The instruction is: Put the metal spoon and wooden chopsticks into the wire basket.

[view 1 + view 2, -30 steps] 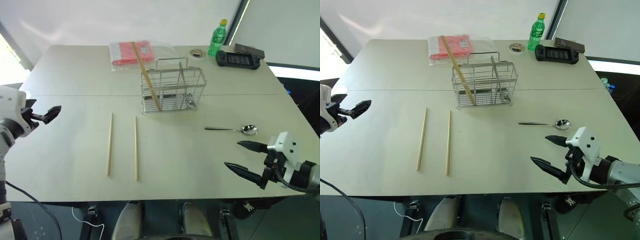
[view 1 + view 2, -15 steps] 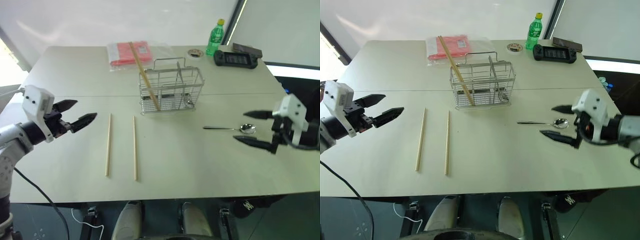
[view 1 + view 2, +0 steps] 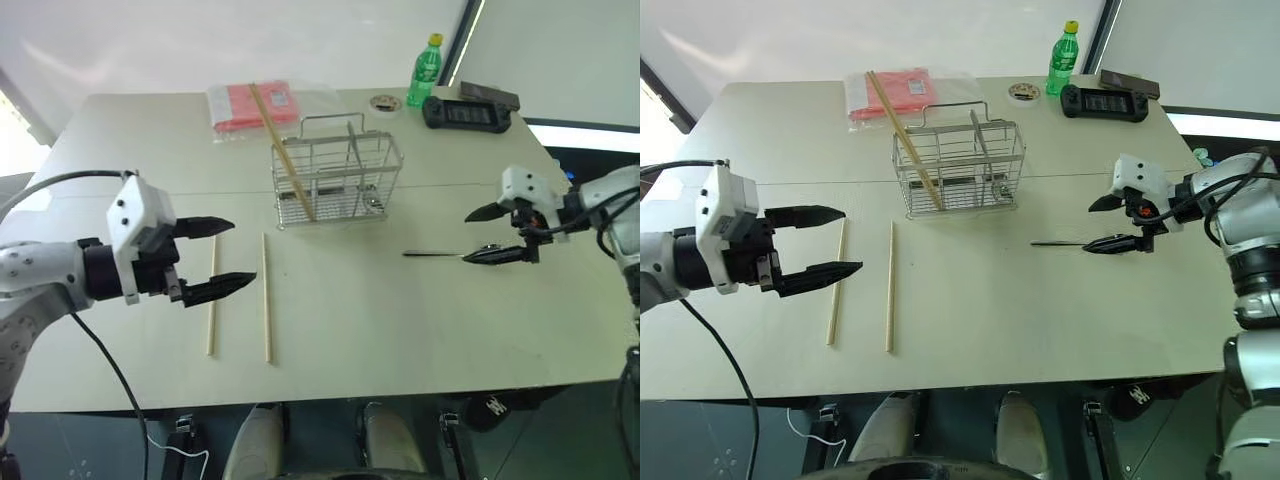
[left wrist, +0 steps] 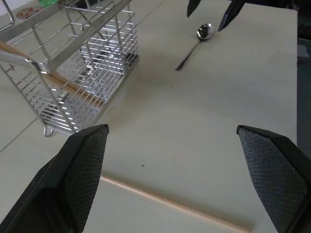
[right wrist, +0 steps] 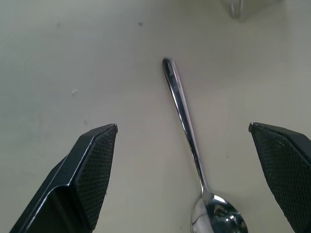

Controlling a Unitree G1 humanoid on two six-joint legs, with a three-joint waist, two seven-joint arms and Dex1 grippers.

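My right gripper (image 3: 492,234) hangs wide open over the metal spoon (image 5: 187,131), which lies between its fingers; my left gripper (image 3: 222,256), also spread, flanks a wooden chopstick (image 3: 212,296). Next: descend, clamp, carry to the wire basket (image 3: 337,183) beyond.

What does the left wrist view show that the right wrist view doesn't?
Left wrist view: the wire basket with two chopsticks leaning inside, another chopstick flat on the table, the open left claw, and the right claw tips above the spoon's bowl. Right wrist view: the right claw's open fingers straddling the handle from close above. Both: the spoon lying ungripped on the table.
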